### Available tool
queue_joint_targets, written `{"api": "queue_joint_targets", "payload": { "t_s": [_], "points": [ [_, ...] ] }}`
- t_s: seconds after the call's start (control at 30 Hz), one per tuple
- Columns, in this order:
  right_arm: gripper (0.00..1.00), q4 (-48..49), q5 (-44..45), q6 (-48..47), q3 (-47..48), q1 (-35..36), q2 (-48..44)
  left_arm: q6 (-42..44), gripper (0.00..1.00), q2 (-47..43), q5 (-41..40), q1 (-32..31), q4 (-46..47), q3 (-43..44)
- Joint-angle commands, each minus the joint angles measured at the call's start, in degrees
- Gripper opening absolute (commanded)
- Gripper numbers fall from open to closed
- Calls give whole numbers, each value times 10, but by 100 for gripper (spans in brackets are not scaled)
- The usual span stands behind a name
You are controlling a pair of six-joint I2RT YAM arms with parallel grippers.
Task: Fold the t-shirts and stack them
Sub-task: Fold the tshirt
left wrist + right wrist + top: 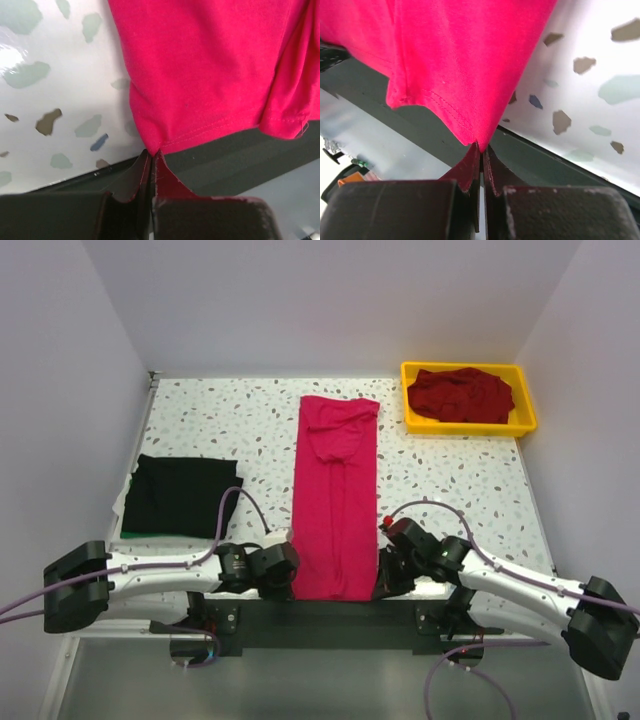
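Observation:
The bright pink-red t-shirt (335, 495) lies as a long narrow strip down the middle of the table, its near hem over the table's front edge. My left gripper (288, 570) is shut on the hem's near left corner (152, 147). My right gripper (385, 575) is shut on the near right corner (480, 140). A folded black t-shirt (180, 495) lies flat at the left. A dark maroon t-shirt (460, 395) lies crumpled in the yellow tray (408, 420).
The yellow tray stands at the back right corner. Something green (150, 534) peeks from under the black shirt's near edge. White walls close the table on three sides. The dark front rail (320, 615) runs below the pink shirt's hem.

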Motion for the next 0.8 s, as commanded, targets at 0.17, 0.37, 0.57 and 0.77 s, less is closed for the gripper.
{"api": "queue_joint_targets", "payload": {
  "t_s": [0.17,0.37,0.57,0.77],
  "points": [
    [0,-36,4,-15,8,4,-9,-8,0,-19,-17,-17,-15,41],
    [0,-113,120,-70,115,2,59,16,0,5,-105,-13,-50,110],
    [0,-109,199,-117,198,-34,114,97,0,46,-114,74,11,148],
    [0,-39,191,-171,261,-124,169,154,0,95,-168,128,60,215]
  ]
}}
